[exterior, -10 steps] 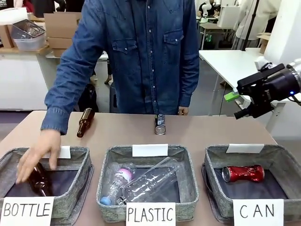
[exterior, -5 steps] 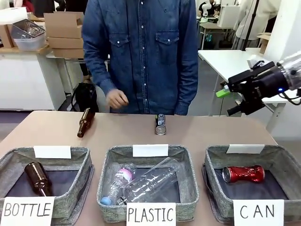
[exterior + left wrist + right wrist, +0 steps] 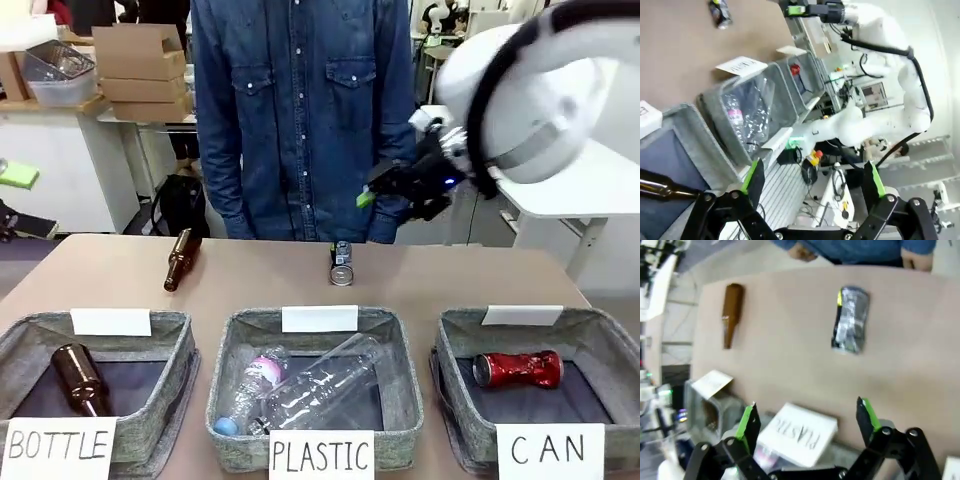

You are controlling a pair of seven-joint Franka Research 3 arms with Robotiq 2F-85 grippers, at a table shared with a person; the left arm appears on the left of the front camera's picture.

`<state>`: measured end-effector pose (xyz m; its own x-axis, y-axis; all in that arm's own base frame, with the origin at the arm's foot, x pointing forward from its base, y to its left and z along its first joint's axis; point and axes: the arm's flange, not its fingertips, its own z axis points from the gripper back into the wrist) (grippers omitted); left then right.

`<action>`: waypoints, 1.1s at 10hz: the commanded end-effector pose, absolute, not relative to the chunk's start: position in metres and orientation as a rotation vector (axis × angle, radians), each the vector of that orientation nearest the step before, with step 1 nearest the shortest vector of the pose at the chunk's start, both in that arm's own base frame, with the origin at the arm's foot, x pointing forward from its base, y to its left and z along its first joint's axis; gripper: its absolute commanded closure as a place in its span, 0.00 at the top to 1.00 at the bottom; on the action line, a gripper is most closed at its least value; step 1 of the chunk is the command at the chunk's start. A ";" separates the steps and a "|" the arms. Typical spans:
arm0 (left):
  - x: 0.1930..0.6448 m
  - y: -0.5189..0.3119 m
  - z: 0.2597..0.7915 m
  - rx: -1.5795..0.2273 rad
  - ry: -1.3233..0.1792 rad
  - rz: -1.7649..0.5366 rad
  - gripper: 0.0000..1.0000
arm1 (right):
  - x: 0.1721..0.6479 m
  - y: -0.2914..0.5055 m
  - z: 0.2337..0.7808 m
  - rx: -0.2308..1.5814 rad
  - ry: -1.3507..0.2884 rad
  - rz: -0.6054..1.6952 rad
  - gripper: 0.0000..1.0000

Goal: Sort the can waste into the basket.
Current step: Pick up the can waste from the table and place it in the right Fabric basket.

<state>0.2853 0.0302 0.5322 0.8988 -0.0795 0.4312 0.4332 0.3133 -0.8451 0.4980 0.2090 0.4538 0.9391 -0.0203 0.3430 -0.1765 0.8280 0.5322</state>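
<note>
The dark can (image 3: pixel 342 264) with a silver top lies on the table's far side, in front of the person; the right wrist view has this can (image 3: pixel 851 320) ahead of my fingers. My right gripper (image 3: pixel 378 200) hovers open high up, on the baskets' side of it, empty (image 3: pixel 807 420). The dented red can (image 3: pixel 517 368) lies inside the grey basket (image 3: pixel 600 332) signed "CAN" at the right. My left gripper (image 3: pixel 15 200) hangs open at the picture's left edge, high over the table, with nothing between its fingers (image 3: pixel 812 180).
A brown bottle (image 3: pixel 181 259) lies on the table at the far left. The "BOTTLE" basket (image 3: pixel 180 335) holds another brown bottle (image 3: pixel 78 378). The "PLASTIC" basket (image 3: pixel 400 340) holds clear bottles. The person (image 3: pixel 300 110) stands at the far edge.
My right arm has swung from the far right toward the middle. The person's hand has left the "BOTTLE" basket and drawn back. My left gripper has come in at the left edge.
</note>
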 end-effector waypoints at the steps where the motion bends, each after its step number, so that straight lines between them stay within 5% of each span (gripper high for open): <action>1: 0.279 0.048 0.548 -1.169 -0.404 -0.339 1.00 | 0.564 0.254 0.423 0.382 -0.355 0.104 1.00; 3: 0.279 0.048 0.548 -1.169 -0.404 -0.339 1.00 | 0.565 0.273 0.397 0.278 -0.196 0.112 1.00; 5: 0.279 0.048 0.548 -1.169 -0.404 -0.339 1.00 | 0.548 0.257 0.400 0.435 -0.349 0.149 1.00; 11: 0.279 0.048 0.548 -1.169 -0.404 -0.339 1.00 | 0.616 0.318 0.312 0.160 -0.279 0.096 1.00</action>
<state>0.2810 0.0496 0.5497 0.8883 -0.0413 0.4574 0.4396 0.3647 -0.8208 0.5937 0.2932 0.3086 0.9475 0.1087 0.3007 -0.1743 0.9640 0.2007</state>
